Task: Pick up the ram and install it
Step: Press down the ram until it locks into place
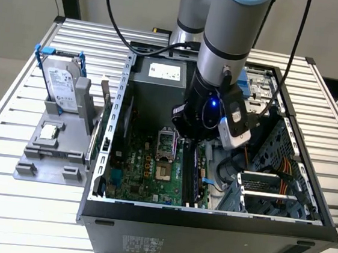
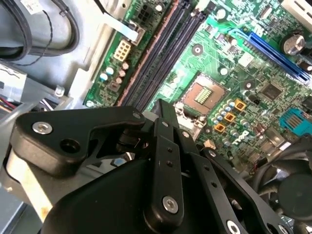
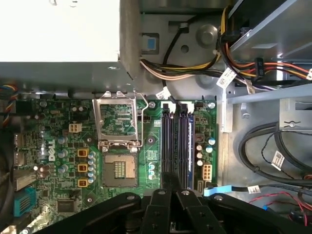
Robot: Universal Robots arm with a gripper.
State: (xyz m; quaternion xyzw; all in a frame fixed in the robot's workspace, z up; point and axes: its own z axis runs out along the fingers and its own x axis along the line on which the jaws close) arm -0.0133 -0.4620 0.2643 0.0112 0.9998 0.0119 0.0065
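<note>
The ram is a dark blue-black stick standing edge-on in the memory slot nearest the drive side of the motherboard. In the exterior view the ram runs along the slots just right of the processor socket. My gripper hangs inside the open computer case, low over the far end of the memory slots. In both wrist views the gripper looks shut with nothing visible between its fingers. It sits beside the ram, and contact cannot be made out.
Left of the case a grey holder carries a silver hard drive in a blue bracket and a small square processor chip. The processor socket's latch frame stands open. Cable bundles and the drive cage crowd the case's right side.
</note>
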